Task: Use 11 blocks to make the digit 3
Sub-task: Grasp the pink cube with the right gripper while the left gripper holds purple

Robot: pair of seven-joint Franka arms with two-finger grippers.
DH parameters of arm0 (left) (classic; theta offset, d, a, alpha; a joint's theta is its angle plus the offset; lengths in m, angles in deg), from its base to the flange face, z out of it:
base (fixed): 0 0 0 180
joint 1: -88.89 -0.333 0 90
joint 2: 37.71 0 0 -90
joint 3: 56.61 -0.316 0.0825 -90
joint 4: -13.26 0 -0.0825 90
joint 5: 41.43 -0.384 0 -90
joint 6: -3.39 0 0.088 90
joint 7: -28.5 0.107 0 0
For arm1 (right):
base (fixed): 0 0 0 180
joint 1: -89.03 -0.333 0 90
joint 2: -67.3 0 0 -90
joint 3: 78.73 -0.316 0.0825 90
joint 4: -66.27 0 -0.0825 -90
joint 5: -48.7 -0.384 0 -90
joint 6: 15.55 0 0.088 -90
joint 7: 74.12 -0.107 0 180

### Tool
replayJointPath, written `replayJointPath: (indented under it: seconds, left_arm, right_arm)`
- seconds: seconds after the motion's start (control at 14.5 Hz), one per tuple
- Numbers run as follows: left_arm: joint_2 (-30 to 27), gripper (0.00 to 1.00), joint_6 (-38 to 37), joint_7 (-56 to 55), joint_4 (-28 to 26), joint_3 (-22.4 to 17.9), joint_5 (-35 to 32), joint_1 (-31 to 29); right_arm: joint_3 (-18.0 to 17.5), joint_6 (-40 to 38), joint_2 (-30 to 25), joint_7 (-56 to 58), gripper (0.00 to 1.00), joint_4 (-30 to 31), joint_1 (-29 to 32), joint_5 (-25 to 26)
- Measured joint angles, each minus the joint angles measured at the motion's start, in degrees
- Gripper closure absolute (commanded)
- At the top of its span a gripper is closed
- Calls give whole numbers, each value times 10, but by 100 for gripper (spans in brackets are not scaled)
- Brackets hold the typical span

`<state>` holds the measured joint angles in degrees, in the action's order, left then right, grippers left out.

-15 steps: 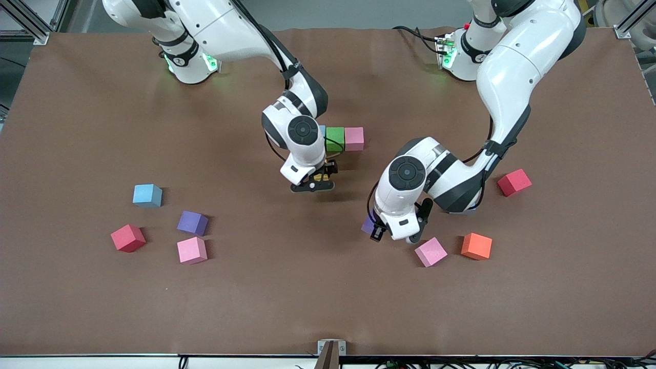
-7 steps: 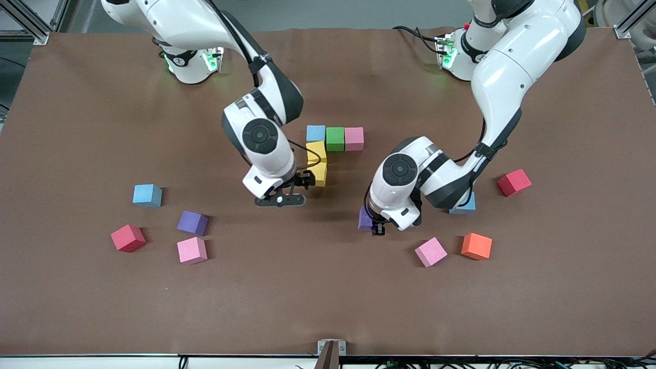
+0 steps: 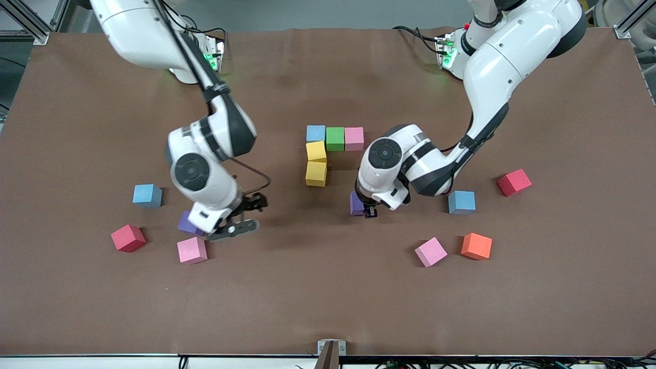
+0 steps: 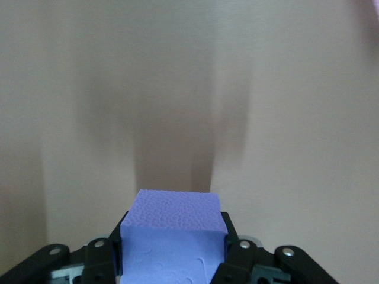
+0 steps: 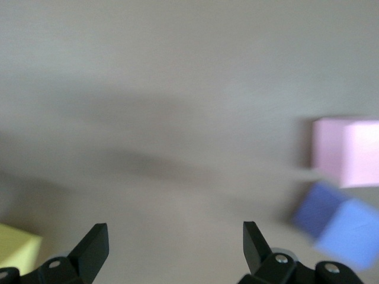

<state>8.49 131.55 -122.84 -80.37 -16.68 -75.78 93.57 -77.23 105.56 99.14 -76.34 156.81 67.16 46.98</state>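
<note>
- Gripping a purple cube squarely, the left gripper hung over bare table near the yellow column, whose long axis ran toward the camera.
- Right gripper was spread wide, empty, beside another purple cube.

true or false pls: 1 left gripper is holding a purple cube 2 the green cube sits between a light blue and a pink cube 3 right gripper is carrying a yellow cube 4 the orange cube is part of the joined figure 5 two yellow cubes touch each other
1. True. The left gripper is shut on a purple cube.
2. True. The green cube sits in a row between a light blue cube and a pink cube.
3. False. The right gripper is open and empty, near a second purple cube.
4. False. The orange cube lies loose, nearer the front camera, beside a loose pink cube.
5. True. The two yellow cubes touch, one nearer the camera than the other.
</note>
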Motion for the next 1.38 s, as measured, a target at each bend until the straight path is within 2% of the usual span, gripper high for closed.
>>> replayJointPath:
  seconds: [0.28, 0.69, 1.38]
  left_arm:
    - [-6, 98, 2, -34, -31, 5, -1, 22]
    - [-6, 98, 2, -52, -37, 2, -1, 50]
    - [0, 98, 2, -55, -40, -2, -1, 77]
  right_arm:
    - [0, 5, 45, 129, 0, -33, 68, 27]
    - [-1, 31, 125, 187, 0, -97, 124, 48]
    - [-9, 39, 142, 209, 0, -119, 142, 48]
